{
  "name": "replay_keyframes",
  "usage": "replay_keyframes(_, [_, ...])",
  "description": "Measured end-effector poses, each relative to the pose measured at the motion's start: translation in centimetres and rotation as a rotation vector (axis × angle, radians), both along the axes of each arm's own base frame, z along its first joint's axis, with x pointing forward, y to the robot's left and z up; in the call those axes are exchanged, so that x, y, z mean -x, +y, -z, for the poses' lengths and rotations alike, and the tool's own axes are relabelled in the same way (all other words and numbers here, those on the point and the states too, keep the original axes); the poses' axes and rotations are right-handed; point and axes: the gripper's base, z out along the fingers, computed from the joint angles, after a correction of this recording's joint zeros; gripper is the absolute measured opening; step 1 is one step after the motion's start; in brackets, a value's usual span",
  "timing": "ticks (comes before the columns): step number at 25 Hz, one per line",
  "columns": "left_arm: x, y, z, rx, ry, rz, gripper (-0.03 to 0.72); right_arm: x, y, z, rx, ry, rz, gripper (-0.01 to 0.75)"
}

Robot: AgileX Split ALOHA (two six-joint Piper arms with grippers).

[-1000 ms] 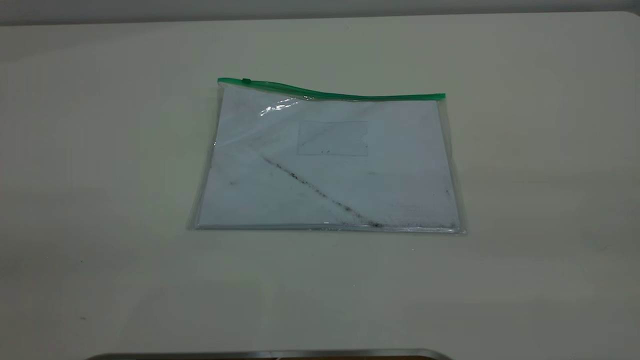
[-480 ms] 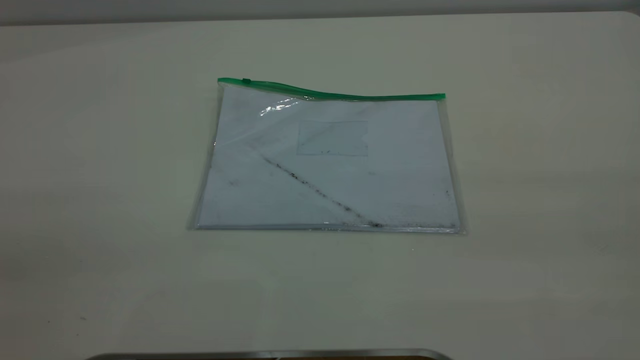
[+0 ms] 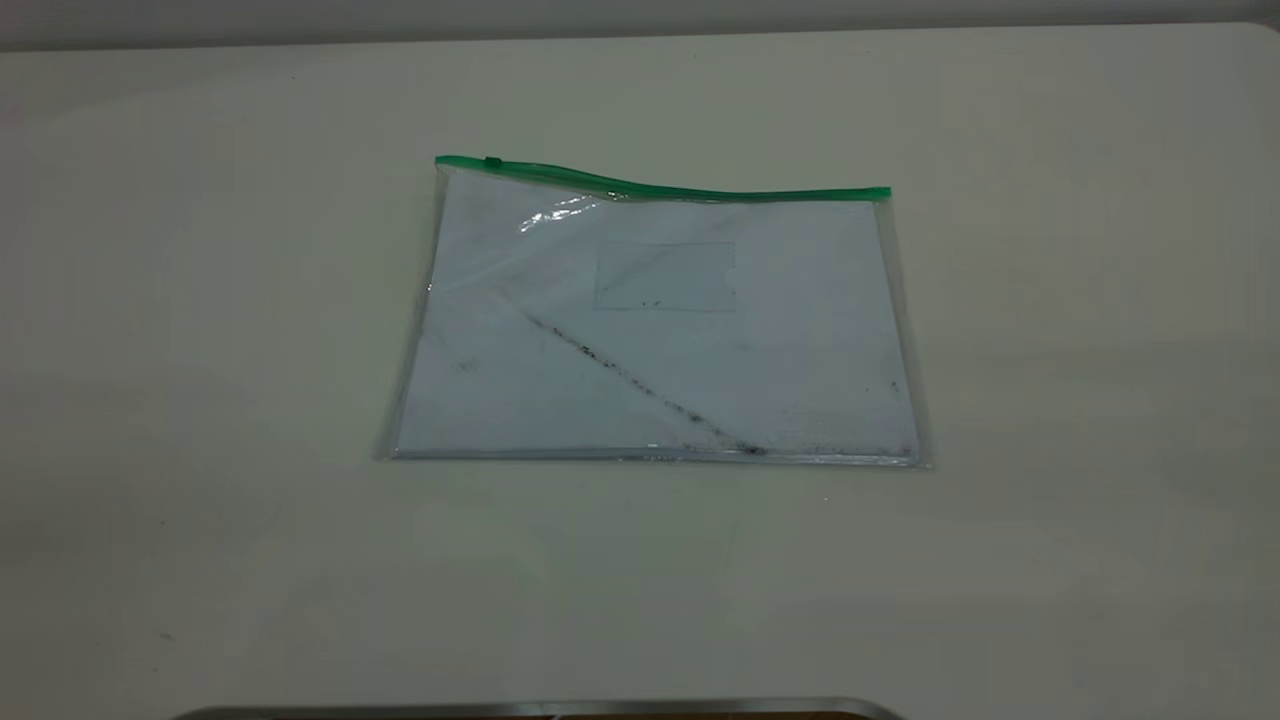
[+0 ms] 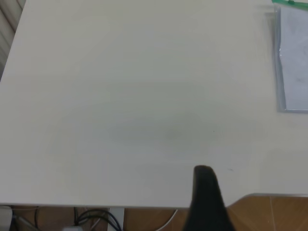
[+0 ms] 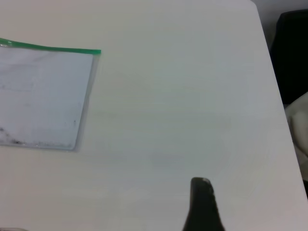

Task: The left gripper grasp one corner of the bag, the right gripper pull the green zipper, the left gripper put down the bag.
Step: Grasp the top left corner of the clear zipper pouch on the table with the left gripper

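Note:
The bag (image 3: 655, 330), a clear pouch with white paper and a dark diagonal smudge, lies flat on the table. The green zipper (image 3: 660, 187) runs along its far edge, with the slider tab (image 3: 492, 162) near the left end. Neither gripper shows in the exterior view. The left gripper (image 4: 204, 174) hangs over bare table near the table's edge, well apart from the bag (image 4: 293, 57). The right gripper (image 5: 201, 186) is over bare table, apart from the bag (image 5: 43, 96), its zipper (image 5: 53, 47) and the bag's corner (image 5: 95, 52).
The pale table (image 3: 200, 400) surrounds the bag on all sides. A metal rim (image 3: 540, 708) lies at the front edge. The left wrist view shows the floor (image 4: 274, 214) and cables below the table's edge. A dark object (image 5: 291, 53) stands beyond the table's right edge.

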Motion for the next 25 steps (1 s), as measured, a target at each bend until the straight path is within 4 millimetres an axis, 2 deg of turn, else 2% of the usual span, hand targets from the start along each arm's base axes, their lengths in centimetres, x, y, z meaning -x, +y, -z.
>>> replay_keyframes(10, [0.0,0.0,0.0,0.001,0.0,-0.001,0.59,0.0,0.1,0.0,-0.006,0.0,-0.004,0.576])
replay_keyframes(17, [-0.5,0.0,-0.3,0.006,0.022,-0.004,0.59,-0.1,0.7,-0.1,-0.091,-0.012,-0.034,0.576])
replay_keyframes(21, [-3.4,0.0,-2.9,0.046,0.072,-0.026,0.59,-1.6,0.8,-1.3,-0.124,0.062,-0.039,0.576])
replay_keyframes(25, [-8.8,0.1,-4.4,0.066,0.144,-0.026,0.59,-4.8,0.6,-3.1,-0.142,0.131,-0.031,0.576])
